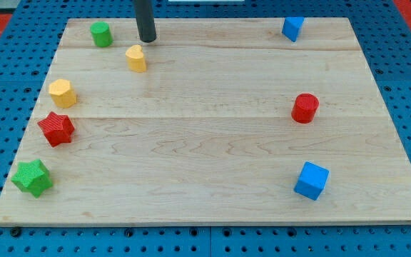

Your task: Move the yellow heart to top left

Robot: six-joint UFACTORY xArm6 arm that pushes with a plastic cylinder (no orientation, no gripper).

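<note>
The yellow heart [135,58] lies on the wooden board [212,135] near the view's top left. My tip [147,40] is the lower end of a dark rod that comes down from the view's top edge. It stands just above and slightly right of the heart, with a small gap between them. A green cylinder [101,33] sits left of the tip, close to the board's top-left corner.
A yellow hexagon [62,93], a red star [56,128] and a green star [33,177] run down the left side. A small blue block [292,28] is at the top right, a red cylinder [305,108] at mid right, a blue cube [311,180] at the bottom right.
</note>
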